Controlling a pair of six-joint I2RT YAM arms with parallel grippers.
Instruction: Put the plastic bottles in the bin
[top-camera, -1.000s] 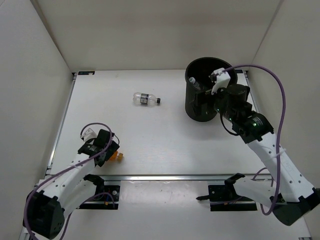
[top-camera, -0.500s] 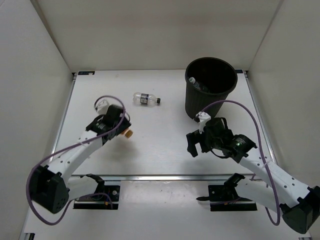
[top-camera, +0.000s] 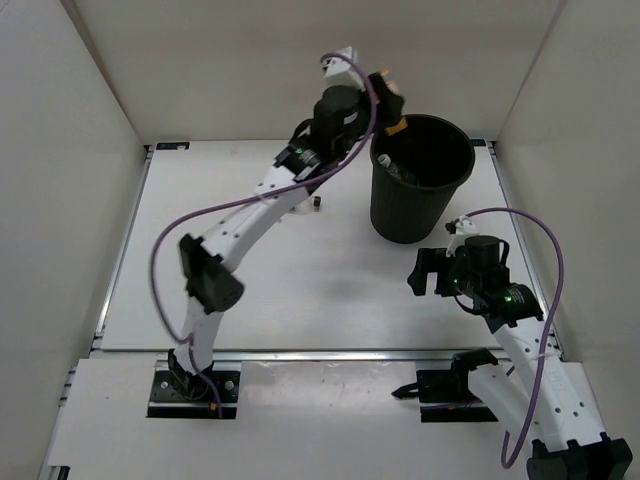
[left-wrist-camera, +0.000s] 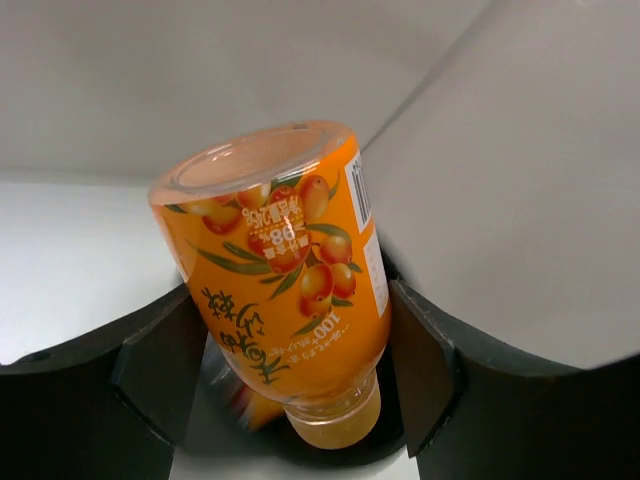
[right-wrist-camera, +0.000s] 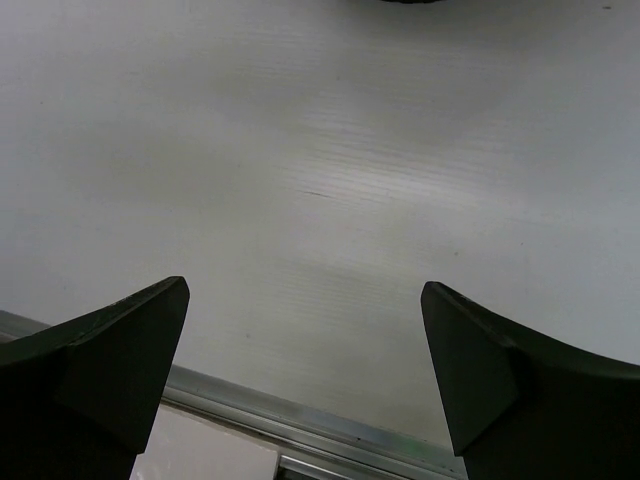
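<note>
My left gripper (top-camera: 386, 100) hangs at the far left rim of the black bin (top-camera: 410, 215), shut on an orange-filled bottle (top-camera: 396, 126). In the left wrist view that bottle (left-wrist-camera: 285, 250) fills the space between the fingers (left-wrist-camera: 160, 365), base towards the camera and tilted. A clear bottle (top-camera: 393, 167) lies inside the bin. Only the black cap (top-camera: 316, 203) of another bottle shows beside the left arm; its body is hidden. My right gripper (top-camera: 424, 279) stands open low over the table, in front of the bin, with nothing between its fingers (right-wrist-camera: 120, 350).
White walls close in the table on three sides. An aluminium rail (top-camera: 330, 353) runs along the near edge and shows just below the right gripper (right-wrist-camera: 330, 430). The left arm stretches diagonally across the table's middle.
The left arm swung from the near left of the table up to the bin's rim, carrying the orange bottle. The right arm drew back from the bin towards the near right.
</note>
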